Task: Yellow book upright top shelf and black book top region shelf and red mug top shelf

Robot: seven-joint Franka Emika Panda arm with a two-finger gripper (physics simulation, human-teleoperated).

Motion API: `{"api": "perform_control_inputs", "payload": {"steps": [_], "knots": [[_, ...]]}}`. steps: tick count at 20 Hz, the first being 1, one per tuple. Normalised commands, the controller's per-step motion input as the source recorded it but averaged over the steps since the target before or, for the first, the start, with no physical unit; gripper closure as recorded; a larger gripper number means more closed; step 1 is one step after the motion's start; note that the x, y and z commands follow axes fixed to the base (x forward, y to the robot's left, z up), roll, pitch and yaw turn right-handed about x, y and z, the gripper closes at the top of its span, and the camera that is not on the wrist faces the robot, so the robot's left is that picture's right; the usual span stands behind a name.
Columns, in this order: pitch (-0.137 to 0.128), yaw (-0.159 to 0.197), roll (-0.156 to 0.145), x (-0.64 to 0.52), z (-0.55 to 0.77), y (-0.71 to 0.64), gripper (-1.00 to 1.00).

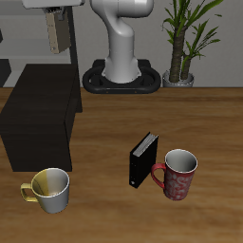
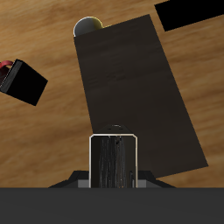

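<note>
My gripper (image 1: 55,27) is high above the shelf (image 1: 38,119) and shut on the yellow book (image 1: 56,38), a thin olive-tan book that hangs upright from the fingers. The wrist view looks down past the held yellow book (image 2: 114,163) onto the shelf's flat dark top (image 2: 131,87), which is bare. The black book (image 1: 144,159) stands upright on the table, well away from the shelf. Close beside it stands the red mug (image 1: 178,175). In the wrist view the black book (image 2: 24,82) and a sliver of the red mug (image 2: 4,68) show beyond the shelf's edge.
A yellow-and-white mug (image 1: 52,190) stands near the table's front edge, in front of the shelf; its rim (image 2: 87,26) also shows from the wrist. The robot's base (image 1: 121,76) and a potted plant (image 1: 182,43) are at the back.
</note>
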Motion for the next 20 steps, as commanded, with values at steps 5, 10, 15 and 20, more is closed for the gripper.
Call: {"api": "perform_control_inputs", "payload": {"steps": [5,10,15,20], "knots": [[0.026,-0.027,0.103,0.04,-0.01,-0.17,1.00],[0.003,0.028,0.095,0.10,-0.11,-0.10,1.00],[-0.031,0.030,-0.018,0.08,-0.02,-0.17,1.00],[-0.011,-0.007,-0.044,0.14,-0.05,-0.15,1.00]]}}
